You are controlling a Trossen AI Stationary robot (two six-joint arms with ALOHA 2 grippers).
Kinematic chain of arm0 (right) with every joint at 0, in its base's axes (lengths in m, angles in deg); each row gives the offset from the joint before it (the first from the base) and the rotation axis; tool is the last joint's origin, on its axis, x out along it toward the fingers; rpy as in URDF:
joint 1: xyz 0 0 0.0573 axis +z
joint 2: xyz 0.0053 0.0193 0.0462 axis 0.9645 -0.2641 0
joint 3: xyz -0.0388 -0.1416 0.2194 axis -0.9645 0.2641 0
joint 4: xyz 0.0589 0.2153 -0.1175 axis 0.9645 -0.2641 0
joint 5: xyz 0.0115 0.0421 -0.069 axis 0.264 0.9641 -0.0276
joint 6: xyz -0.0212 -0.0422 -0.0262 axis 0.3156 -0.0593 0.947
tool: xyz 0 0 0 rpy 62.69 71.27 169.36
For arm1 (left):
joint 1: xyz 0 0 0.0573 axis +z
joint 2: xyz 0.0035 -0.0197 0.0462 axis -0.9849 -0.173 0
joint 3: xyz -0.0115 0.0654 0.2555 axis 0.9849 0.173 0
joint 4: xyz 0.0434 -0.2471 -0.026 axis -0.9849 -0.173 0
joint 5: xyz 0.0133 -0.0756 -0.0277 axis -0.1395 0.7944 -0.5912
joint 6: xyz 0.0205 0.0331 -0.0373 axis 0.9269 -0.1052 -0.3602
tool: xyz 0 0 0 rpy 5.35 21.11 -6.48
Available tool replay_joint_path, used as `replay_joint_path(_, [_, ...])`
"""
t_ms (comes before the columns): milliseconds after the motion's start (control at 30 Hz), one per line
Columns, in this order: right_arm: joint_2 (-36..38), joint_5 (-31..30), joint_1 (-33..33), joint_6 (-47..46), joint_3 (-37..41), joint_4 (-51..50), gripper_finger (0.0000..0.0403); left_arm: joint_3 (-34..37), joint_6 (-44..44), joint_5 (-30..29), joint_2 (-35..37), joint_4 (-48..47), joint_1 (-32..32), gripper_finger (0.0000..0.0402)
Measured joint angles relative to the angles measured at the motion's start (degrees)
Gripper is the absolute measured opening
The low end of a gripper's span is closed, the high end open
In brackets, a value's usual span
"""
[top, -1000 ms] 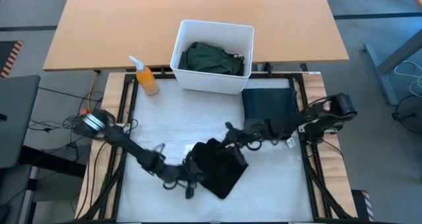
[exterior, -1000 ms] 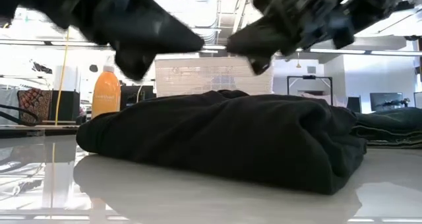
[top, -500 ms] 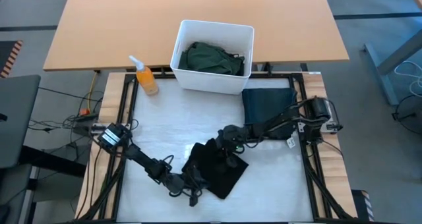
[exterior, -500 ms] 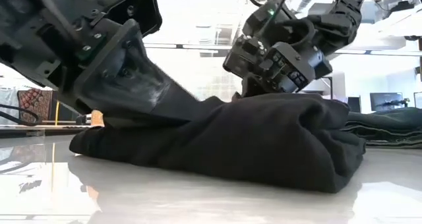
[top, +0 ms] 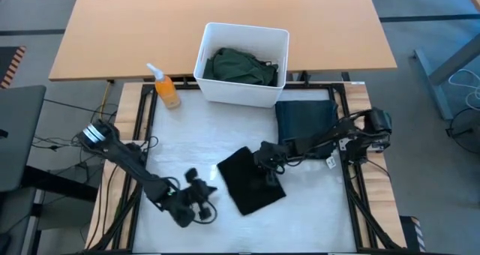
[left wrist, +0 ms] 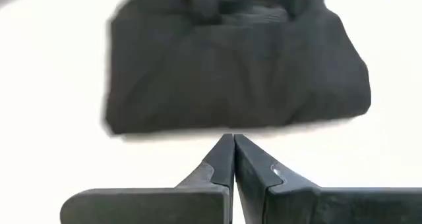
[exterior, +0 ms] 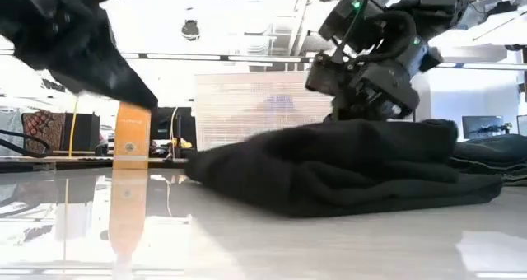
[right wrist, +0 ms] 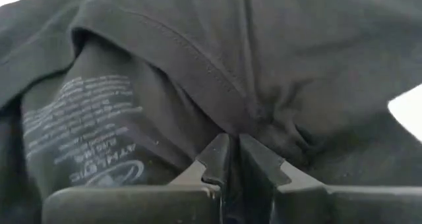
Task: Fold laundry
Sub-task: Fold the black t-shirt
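A black garment (top: pixel 251 184) lies folded into a rough rectangle on the white table top, resting flat on its underside. My right gripper (top: pixel 264 165) is down on the garment's far right edge, shut on cloth beside the neck opening with its printed label (right wrist: pixel 99 138). My left gripper (left wrist: pixel 232 141) is shut with nothing between its fingers. It hovers just left of the garment (left wrist: pixel 231 66), pointing at it with a strip of bare table between them. My right gripper pinches a puckered fold of the black cloth (right wrist: pixel 264 118) between its two fingertips, at the garment's far right edge next to the neck opening. The fingers slant down from the table's right side. The garment lies on the table, bunched slightly at the fingertips.
A white bin (top: pixel 206 45) holding a dark green garment (top: pixel 241 66) stands at the table's far edge. An orange spray bottle (top: pixel 166 90) stands to its left. A folded dark garment (top: pixel 305 120) lies at the far right. Bare white table stretches to the left and near side.
My left gripper pushed in low against the garment's left side, then drew back toward the table's left and now stands apart from it. My right gripper has tipped and sunk onto the garment's far right edge. The garment's loose left part now lies tucked in, giving a tidier rectangle.
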Motion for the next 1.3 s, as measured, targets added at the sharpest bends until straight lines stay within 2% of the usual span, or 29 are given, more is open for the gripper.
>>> replay_joint_path(67, [3.3, -0.4, 0.1, -0.2, 0.2, -1.2, 0.0059, 0.0, -2.4, -5.0, 3.1, -4.4, -1.0, 0.0])
replay_joint_path(133, [7.0, -0.4, 0.4, -0.2, 0.2, -0.6, 0.0059, 0.0, -2.2, -9.8, 5.0, -3.8, -1.5, 0.0])
replay_joint_path(200, [10.5, -0.3, 0.6, -0.1, -0.1, -0.1, 0.0059, 0.0, 0.8, -13.3, 5.3, 1.8, -1.6, 0.0])
replay_joint_path(267, [12.7, -0.1, 0.6, 0.3, -0.1, -0.6, 0.0059, 0.0, 7.4, -12.9, 3.0, 13.0, -0.3, 0.0])
replay_joint_path(367, [13.8, -0.2, 0.4, 0.7, 0.0, -2.5, 0.0059, -0.1, 17.7, -4.1, -4.8, 31.6, 3.3, 0.0])
replay_joint_path(467, [13.7, -0.5, 0.5, 1.3, 0.0, -5.8, 0.0059, -0.7, 22.7, 6.4, -14.4, 48.7, 7.2, 0.0])
replay_joint_path(600, [12.4, -6.5, 0.5, 1.7, 0.0, -12.0, 0.0059, -4.1, 23.4, 18.6, -24.0, 60.0, 11.2, 0.0])
replay_joint_path(767, [11.5, -13.7, 0.5, 0.8, 0.0, -18.4, 0.0059, -9.8, 19.1, 28.8, -29.8, 58.0, 14.2, 0.0])
replay_joint_path(867, [11.5, -14.8, 0.5, 0.2, 0.0, -19.4, 0.0059, -11.5, 16.4, 31.0, -30.7, 52.7, 14.8, 0.0])
replay_joint_path(1067, [11.3, -15.0, 0.9, -0.8, 0.0, -21.4, 0.0059, -10.4, 13.2, 31.0, -29.8, 51.6, 14.8, 0.0])
replay_joint_path(1200, [11.3, -15.0, 1.0, -1.0, 0.0, -21.7, 0.0059, -10.5, 19.8, 32.4, -27.8, 52.9, 13.5, 0.0])
replay_joint_path(1300, [11.3, -15.0, 0.9, -1.0, 0.0, -21.3, 0.0059, -10.5, 25.7, 31.7, -22.4, 50.5, 12.2, 0.0])
